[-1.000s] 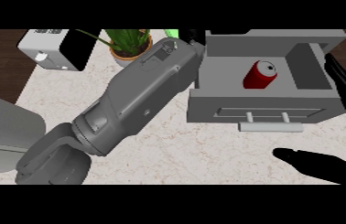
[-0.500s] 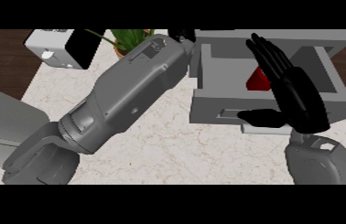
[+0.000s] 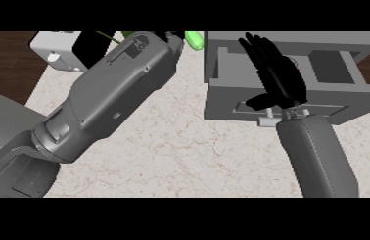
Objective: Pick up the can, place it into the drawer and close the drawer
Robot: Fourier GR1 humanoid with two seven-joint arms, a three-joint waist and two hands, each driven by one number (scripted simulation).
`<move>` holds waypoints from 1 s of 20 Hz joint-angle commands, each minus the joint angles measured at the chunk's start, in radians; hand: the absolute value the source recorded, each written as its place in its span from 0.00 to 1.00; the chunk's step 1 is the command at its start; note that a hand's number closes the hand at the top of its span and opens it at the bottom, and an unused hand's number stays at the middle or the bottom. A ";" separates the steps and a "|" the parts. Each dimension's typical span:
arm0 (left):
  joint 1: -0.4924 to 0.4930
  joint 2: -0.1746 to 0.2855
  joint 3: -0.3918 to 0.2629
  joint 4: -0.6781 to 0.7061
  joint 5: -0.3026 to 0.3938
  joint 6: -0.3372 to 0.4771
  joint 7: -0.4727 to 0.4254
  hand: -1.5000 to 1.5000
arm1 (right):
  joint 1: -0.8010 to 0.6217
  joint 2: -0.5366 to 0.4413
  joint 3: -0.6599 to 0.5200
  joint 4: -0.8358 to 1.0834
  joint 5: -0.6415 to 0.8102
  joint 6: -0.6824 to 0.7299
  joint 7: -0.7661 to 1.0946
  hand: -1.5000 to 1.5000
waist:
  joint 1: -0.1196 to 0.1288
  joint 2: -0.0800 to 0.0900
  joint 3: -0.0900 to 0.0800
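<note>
fig. head view. the right hand (image 3: 280, 77) lies over the open drawer (image 3: 225, 104), fingers straight and held close together, pointing to the far side. its thumb sticks out to the left above the drawer's front panel. a second ago this hand sat low at the near right edge, clear of the drawer. half a second ago it had come up over the compartment, and now it covers the compartment's middle.

the can lay red in that compartment a second ago. it is now hidden under the palm and shows nowhere in this view, so it is judged to be inside the drawer already.

the handle (image 3: 266, 120) juts from the drawer's near face, just beside the right wrist. the left forearm (image 3: 108, 102) crosses the counter (image 3: 188, 156) from near left to far, much as before. the left hand (image 3: 172, 36) is almost cut off at the far edge, and its state cannot be told.

judgement: the placing looks done. the drawer is not yet shut, so the remaining step is a push on its front.
</note>
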 commanded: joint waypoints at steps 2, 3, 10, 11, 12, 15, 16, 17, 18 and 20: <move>0.027 0.044 0.006 -0.073 -0.031 0.035 0.052 0.00 | -0.101 0.027 -0.020 0.278 0.067 -0.158 -0.020 0.00 | -0.006 0.002 0.001; 0.034 0.090 -0.012 -0.108 -0.041 0.024 0.097 0.00 | -0.108 0.003 -0.033 0.305 0.065 -0.159 -0.039 0.00 | -0.003 -0.001 0.001; 0.126 0.172 0.009 -0.211 -0.064 -0.025 0.099 0.00 | -0.223 0.005 -0.082 0.584 0.137 -0.367 -0.027 0.00 | 0.010 0.006 0.001; 0.101 0.162 0.014 -0.193 -0.076 0.006 0.114 0.00 | -0.278 0.014 -0.085 0.612 0.147 -0.364 -0.008 0.00 | 0.002 0.006 0.001; 0.105 0.166 0.011 -0.230 -0.071 0.011 0.135 0.00 | -0.267 0.039 -0.085 0.648 0.163 -0.427 0.007 0.00 | 0.012 0.006 0.001; 0.132 0.158 0.020 -0.250 -0.075 0.009 0.127 0.00 | -0.288 0.016 -0.115 0.728 0.156 -0.507 -0.037 0.00 | 0.015 0.012 0.001; 0.125 0.192 0.015 -0.259 -0.080 0.002 0.162 0.00 | -0.326 0.002 -0.136 0.744 0.137 -0.502 -0.050 0.00 | 0.016 0.010 0.002; 0.144 0.178 0.021 -0.270 -0.081 0.007 0.135 0.00 | -0.324 0.014 -0.134 0.779 0.164 -0.550 -0.024 0.00 | 0.026 0.016 0.002; 0.167 0.204 0.041 -0.257 -0.073 -0.038 0.131 0.00 | -0.354 0.002 -0.146 0.791 0.156 -0.551 -0.034 0.00 | 0.016 0.016 0.001; 0.154 0.215 0.033 -0.294 -0.092 0.005 0.158 0.00 | -0.383 -0.017 -0.173 0.845 0.133 -0.561 -0.063 0.00 | 0.024 0.014 0.002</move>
